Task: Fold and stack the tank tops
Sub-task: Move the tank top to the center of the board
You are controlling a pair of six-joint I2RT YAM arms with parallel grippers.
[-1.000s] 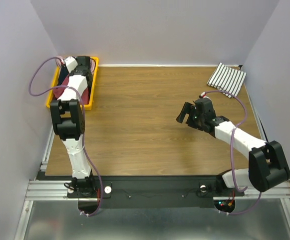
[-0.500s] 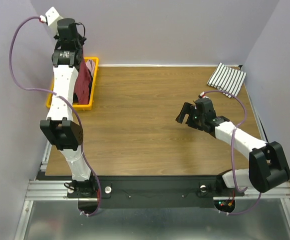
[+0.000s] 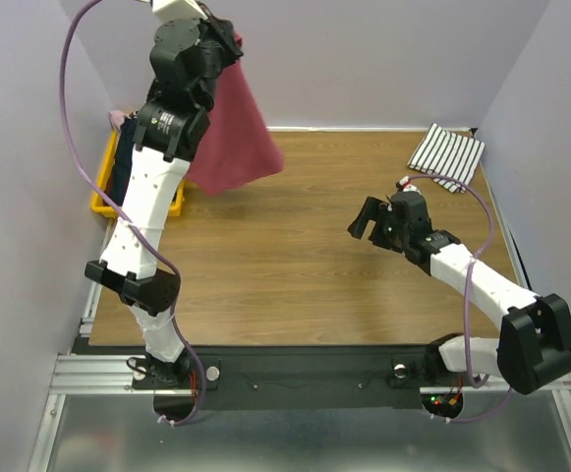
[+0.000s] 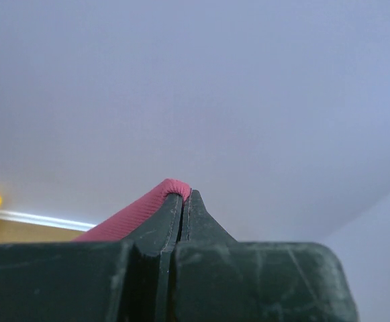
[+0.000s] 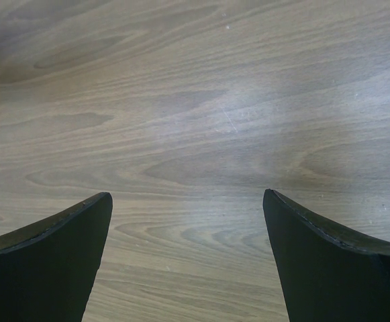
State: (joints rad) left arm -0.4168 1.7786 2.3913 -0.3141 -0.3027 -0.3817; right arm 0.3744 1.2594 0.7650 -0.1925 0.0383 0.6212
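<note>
The plain dark red cloth tank top (image 3: 234, 133) hangs unfolded at upper left, pinched by the left fingers (image 4: 205, 225), which are shut on its edge high up to the right of the yellow plastic bin (image 3: 97, 200). A white black-striped tank top (image 3: 446, 155) lies folded at the wooden worktop's (image 3: 295, 265) upper right. The right fingers (image 5: 47, 268) stand wide and empty. Seemingly one top is done; the red one and the bin's dark cloth remain.
</note>
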